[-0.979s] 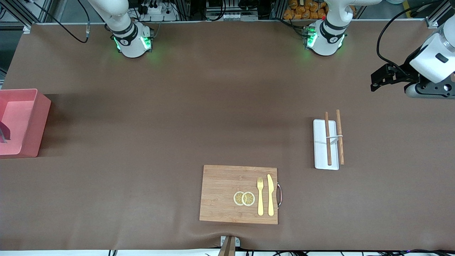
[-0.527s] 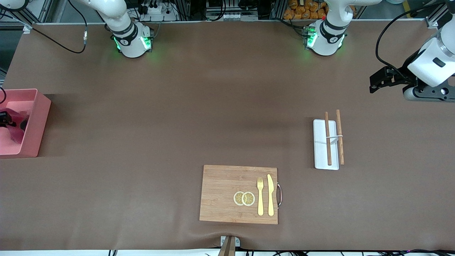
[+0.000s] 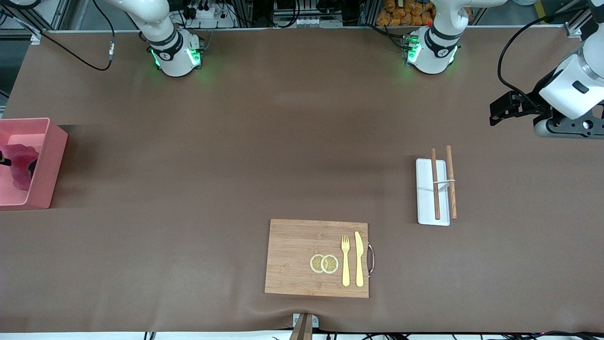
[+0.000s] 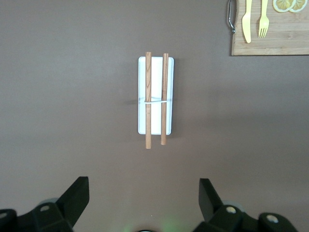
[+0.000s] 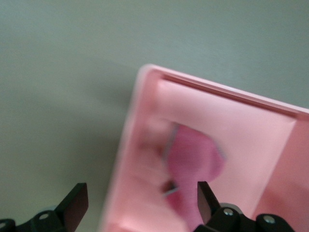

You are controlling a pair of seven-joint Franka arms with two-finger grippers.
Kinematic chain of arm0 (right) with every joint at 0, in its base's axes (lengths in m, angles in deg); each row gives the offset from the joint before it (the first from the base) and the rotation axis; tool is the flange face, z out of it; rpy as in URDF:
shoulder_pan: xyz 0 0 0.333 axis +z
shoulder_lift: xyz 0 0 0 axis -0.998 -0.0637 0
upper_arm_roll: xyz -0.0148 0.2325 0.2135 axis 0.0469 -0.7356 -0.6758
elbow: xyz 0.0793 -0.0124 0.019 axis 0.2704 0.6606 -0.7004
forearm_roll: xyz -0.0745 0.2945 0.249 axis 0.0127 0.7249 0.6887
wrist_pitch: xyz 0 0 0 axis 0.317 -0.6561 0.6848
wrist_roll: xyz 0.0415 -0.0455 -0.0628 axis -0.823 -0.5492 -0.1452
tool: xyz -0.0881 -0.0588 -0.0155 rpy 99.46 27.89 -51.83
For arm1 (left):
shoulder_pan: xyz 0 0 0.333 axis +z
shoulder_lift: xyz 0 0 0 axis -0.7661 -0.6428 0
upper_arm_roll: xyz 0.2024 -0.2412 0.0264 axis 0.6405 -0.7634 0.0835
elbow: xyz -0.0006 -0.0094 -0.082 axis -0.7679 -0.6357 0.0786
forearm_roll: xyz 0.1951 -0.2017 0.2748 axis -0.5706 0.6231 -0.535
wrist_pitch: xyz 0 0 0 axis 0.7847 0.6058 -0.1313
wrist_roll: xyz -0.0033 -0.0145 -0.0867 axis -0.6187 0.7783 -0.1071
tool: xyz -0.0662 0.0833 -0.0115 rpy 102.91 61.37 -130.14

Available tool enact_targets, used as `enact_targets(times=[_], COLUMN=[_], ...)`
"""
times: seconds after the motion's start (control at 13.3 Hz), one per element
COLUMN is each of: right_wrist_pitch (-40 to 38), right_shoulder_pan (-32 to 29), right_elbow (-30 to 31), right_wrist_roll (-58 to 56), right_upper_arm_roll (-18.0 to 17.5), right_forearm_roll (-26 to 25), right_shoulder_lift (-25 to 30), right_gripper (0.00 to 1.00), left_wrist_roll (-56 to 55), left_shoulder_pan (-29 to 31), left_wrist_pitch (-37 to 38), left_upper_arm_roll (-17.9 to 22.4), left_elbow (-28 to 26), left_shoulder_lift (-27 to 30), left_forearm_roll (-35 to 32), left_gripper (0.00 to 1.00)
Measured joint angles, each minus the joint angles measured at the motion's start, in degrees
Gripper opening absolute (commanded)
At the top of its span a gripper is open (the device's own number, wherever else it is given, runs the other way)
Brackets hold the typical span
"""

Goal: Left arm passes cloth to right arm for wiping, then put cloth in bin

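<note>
Right gripper (image 5: 140, 203) hangs over the bin (image 3: 45, 160), fingers spread wide with nothing between them. That looks like the drop!

Working up from the bottom of the front view:

- **Bottom centre:** the wooden cutting board (image 3: 292, 257) sits with its yellow fork (image 3: 346, 260) and knife (image 3: 359, 259), well clear of the action.
- **Higher, toward the left arm's end:** the white chopstick tray (image 3: 424, 198) lies under its two chopsticks (image 3: 435, 184).
- **Mid-height, at the frame edge by the right arm's end:** the pink bin holds the magenta cloth (image 3: 20, 165), crumpled inside against its wall.

To finish this well, I'd say lift straight up with the fingers kept wide. That way no fold snags and rides out, and the bin isn't nudged.

The right arm rises from its base (image 3: 174, 56) out of the top of the frame, so its reach to the bin goes mostly unseen.

The left gripper (image 4: 145, 203) is also wide and empty. It waits over bare table (image 3: 188, 165) at the left arm's end, above the tray in the picture. Its arm is bent out from the base (image 3: 432, 52), wrist high.
</note>
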Motion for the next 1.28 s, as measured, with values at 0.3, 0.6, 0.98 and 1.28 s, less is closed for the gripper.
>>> enact_targets(times=[0.3,0.6,0.98,1.28], right_wrist_pitch=[-14.4,-18.2,4.7,7.9], right_shoulder_pan=[12.1,26.4,33.2,33.7], right_elbow=[-0.6,4.5,30.6,32.7], right_wrist_roll=[22.1,48.1,54.5,55.7], right_upper_arm_roll=[-0.3,-0.6,-0.5,-0.4], right_forearm_roll=[0.6,3.7,3.7,3.8], right_shoulder_lift=[8.3,15.6,34.5,38.2], right_gripper=[1.00,1.00,1.00,1.00], left_wrist_roll=[0.0,0.0,0.0,0.0], left_shoulder_pan=[0.0,0.0,0.0,0.0], left_wrist_pitch=[-0.2,-0.3,-0.4,-0.5], left_upper_arm_roll=[0.0,0.0,0.0,0.0], left_elbow=[0.0,0.0,0.0,0.0], left_shoulder_lift=[0.0,0.0,-0.1,-0.1], left_forearm_roll=[0.0,0.0,0.0,0.0], left_gripper=[1.00,1.00,1.00,1.00])
